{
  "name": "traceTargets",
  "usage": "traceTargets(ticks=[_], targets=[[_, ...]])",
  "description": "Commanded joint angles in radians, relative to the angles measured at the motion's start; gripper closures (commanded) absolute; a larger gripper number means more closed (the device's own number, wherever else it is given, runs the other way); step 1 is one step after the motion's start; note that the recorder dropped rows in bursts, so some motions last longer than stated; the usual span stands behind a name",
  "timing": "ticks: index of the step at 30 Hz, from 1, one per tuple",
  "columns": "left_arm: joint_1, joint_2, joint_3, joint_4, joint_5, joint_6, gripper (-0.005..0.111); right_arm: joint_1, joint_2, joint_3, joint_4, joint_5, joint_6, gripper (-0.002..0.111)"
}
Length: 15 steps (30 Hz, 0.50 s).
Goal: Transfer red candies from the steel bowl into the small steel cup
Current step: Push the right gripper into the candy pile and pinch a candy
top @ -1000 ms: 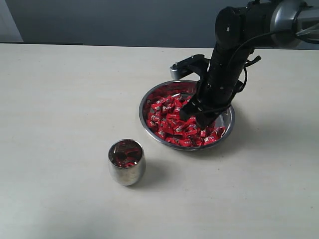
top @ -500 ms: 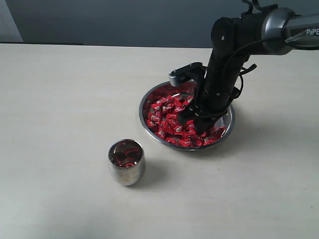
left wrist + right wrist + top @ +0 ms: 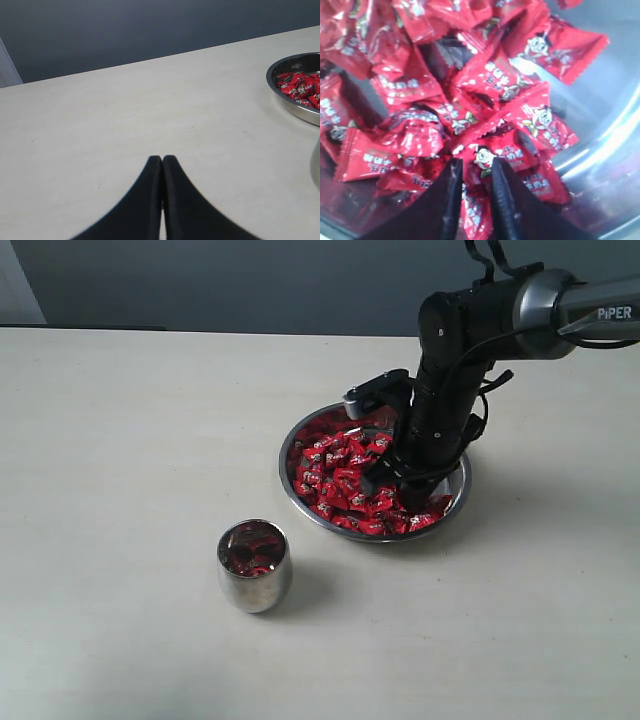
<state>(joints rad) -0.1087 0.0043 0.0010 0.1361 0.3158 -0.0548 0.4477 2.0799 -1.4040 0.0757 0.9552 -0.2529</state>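
The steel bowl (image 3: 290, 455) sits right of centre on the table, heaped with red candies (image 3: 340, 475). My right gripper (image 3: 398, 483) is lowered over the heap on the bowl's right side. In the right wrist view its fingers (image 3: 476, 165) stand close together with nothing pinched between them, over the red candies. The small steel cup (image 3: 254, 565) stands upright in front and to the left of the bowl, with a few red candies inside. My left gripper (image 3: 162, 159) is shut on nothing above bare table and does not show in the exterior view.
The left wrist view catches the bowl's rim (image 3: 295, 107) with candies (image 3: 300, 87) and a sliver of the cup (image 3: 316, 165). The table is pale, with a dark wall behind it. The right arm's camera bracket (image 3: 365, 395) hangs over the bowl's far rim.
The right arm has lowered its gripper towards the candy heap. Bowl and cup have not moved.
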Motion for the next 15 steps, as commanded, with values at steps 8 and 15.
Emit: traceTargets(ticks=[8,15], targets=[[-0.007,-0.004,-0.001,-0.001,-0.007,-0.006,0.106,-0.006,0.001,0.004,-0.025,0.044,0.022,0.086],[-0.007,-0.004,-0.001,-0.001,-0.007,-0.006,0.106,-0.006,0.007,0.004,-0.012,0.055,-0.012,0.086]])
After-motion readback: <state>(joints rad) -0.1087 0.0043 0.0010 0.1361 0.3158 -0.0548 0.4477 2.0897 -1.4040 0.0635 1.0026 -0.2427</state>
